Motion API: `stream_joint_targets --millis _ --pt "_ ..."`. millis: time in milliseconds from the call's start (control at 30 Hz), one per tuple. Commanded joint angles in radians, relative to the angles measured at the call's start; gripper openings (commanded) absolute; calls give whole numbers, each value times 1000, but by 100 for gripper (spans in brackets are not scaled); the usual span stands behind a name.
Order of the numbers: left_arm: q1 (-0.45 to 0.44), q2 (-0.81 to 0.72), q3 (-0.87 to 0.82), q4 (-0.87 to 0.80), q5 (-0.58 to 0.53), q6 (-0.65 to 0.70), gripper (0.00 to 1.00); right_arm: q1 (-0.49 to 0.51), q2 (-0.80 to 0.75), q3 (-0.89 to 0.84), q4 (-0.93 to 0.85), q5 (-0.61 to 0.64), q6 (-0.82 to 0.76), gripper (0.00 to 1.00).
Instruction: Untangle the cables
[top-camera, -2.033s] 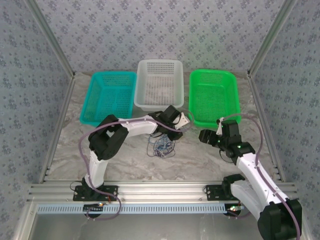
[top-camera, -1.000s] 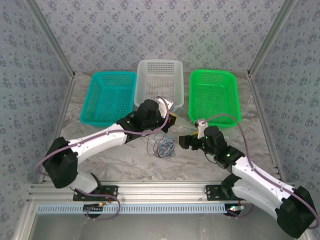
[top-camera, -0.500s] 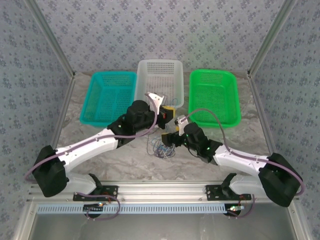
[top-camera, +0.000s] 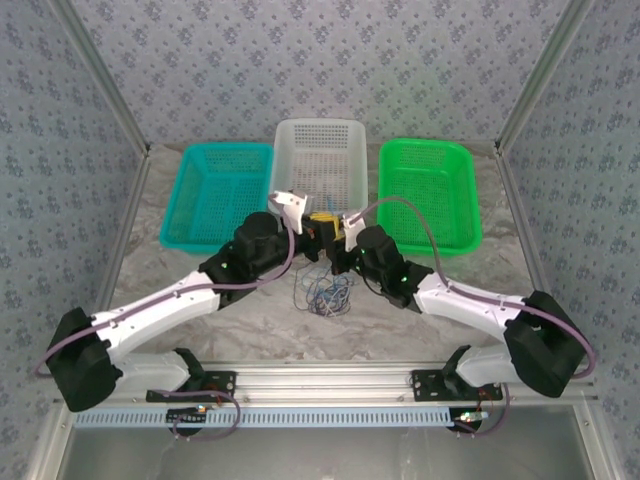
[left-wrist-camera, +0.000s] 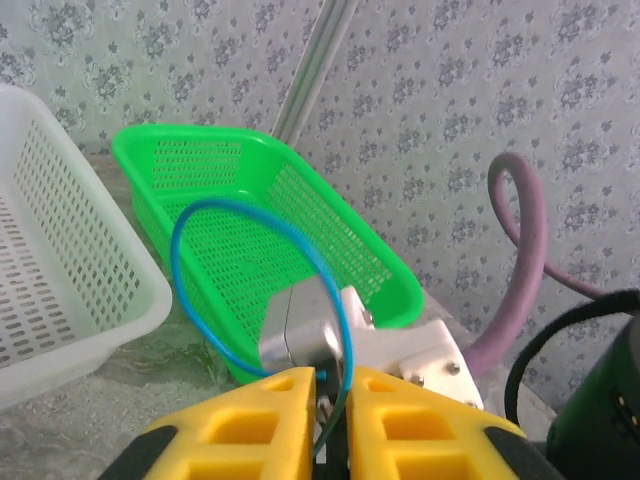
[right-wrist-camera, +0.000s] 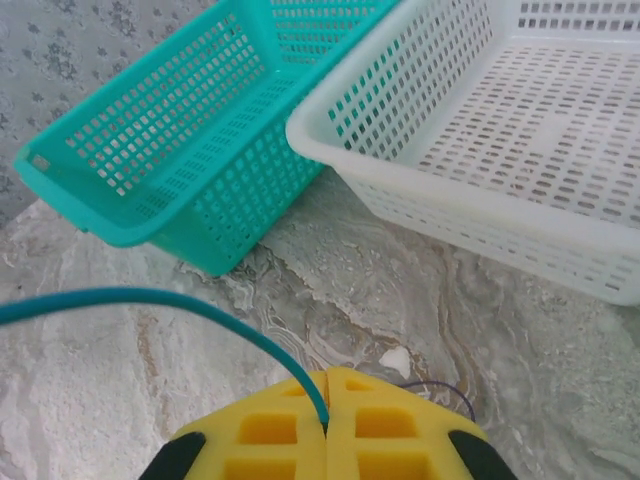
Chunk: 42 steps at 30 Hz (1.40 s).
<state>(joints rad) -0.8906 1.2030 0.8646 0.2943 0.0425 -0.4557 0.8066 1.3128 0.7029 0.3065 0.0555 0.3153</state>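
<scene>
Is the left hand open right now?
Yes, the left hand is slightly open around a blue wire that loops up from it.

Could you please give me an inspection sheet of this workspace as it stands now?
Surface: marbled table, carrying the tangle.
Job's things: tangle of thin cables in front of the white basket; one blue cable stands up in a loop.
Clutter: nothing seen.
Grippers: left gripper slightly open around the blue cable; right gripper shut on a blue cable.
Cables: thick mauve arm cable arches beside the left gripper.
Surroundings: teal basket, green basket, patterned walls.
</scene>
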Motion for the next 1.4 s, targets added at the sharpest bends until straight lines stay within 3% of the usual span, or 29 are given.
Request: stream_joint_targets --millis 0,100,267,767,967,1067,1367 --pt "5 -39 -11 -8 -54 3 28 -10 -21 53 -80 -22 -30 0" --pt "27 -81 -53 -22 -83 -3 53 -19 -72 79 -146 -18 -43 0" --pt "53 -145 -105 -101 -117 16 77 -42 -163 154 -281 -34 -67 0" --pt "9 -47 -133 -75 -12 92 79 -46 -230 317 -397 -71 -38 0" --pt "-26 53 -85 -32 71 107 73 -48 -227 377 -412 -71 -23 0" --pt "-35 87 -81 -13 58 101 66 -47 -236 393 -417 -80 -18 0" --pt "-36 79 -74 15 40 116 10 -60 -275 389 -470 -51 -22 0"
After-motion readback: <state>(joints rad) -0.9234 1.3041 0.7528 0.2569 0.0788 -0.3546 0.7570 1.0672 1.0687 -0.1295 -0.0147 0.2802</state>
